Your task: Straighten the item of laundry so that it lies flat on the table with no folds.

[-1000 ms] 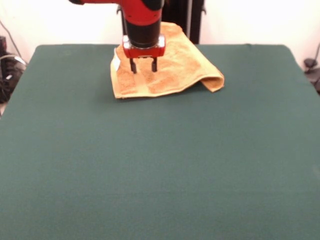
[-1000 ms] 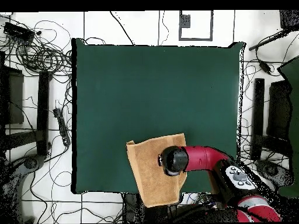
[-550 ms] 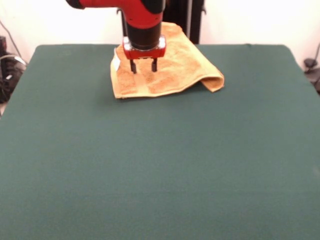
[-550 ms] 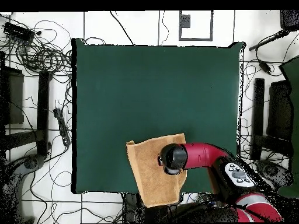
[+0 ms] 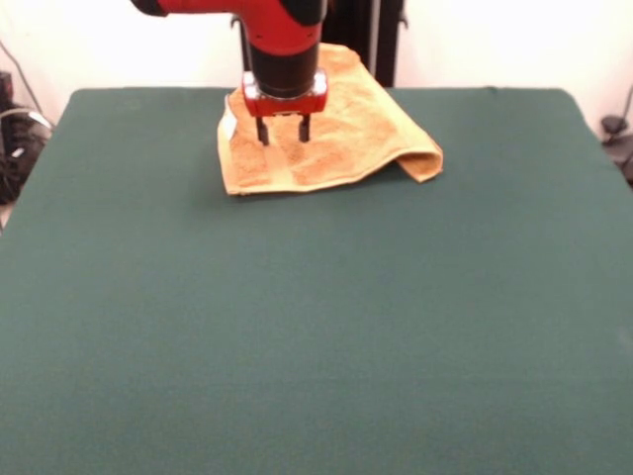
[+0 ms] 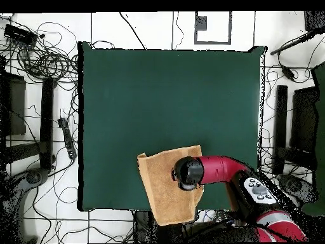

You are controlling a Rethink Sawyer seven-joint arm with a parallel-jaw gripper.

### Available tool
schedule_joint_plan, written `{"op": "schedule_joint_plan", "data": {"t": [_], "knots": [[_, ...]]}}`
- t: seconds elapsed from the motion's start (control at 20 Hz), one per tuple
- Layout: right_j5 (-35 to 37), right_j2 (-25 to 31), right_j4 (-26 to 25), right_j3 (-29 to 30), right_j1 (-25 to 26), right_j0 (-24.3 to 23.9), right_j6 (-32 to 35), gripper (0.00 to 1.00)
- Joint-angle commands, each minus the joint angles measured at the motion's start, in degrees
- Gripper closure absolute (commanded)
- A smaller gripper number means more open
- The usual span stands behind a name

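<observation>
An orange-yellow terry towel, the item of laundry (image 5: 336, 139) (image 6: 162, 184), lies at the far edge of the dark green table (image 5: 316, 327) (image 6: 171, 95). Its far part hangs over that edge. Its right corner is folded under into a raised hump, and a small white tag shows on its left edge. My gripper (image 5: 283, 130) hangs open just above the towel's left half, two dark fingers pointing down with a gap between them. In the overhead view the red arm (image 6: 216, 171) covers the gripper and part of the towel.
Cables (image 6: 44, 60) and dark stands (image 6: 46, 121) lie on the floor around the table in the overhead view. A dark post (image 5: 361, 40) stands behind the towel in the front view.
The gripper has not moved and stays open. The towel has not moved.
</observation>
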Motion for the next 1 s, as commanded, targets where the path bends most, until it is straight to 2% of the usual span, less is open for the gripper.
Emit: {"op": "schedule_joint_plan", "data": {"t": [0.05, 0.35, 0.8, 1.0], "knots": [[-10.75, 3.57, -6.41, -7.79, 1.61, -2.86, -2.28, 0.0], [-7.68, 5.55, -5.39, -5.28, -1.91, -4.92, -3.79, 0.0], [-4.81, 8.58, -6.81, -4.68, -4.23, -7.18, -5.51, 0.0], [-5.33, 9.41, -7.53, -5.5, -3.14, -7.76, -5.23, 0.0]]}}
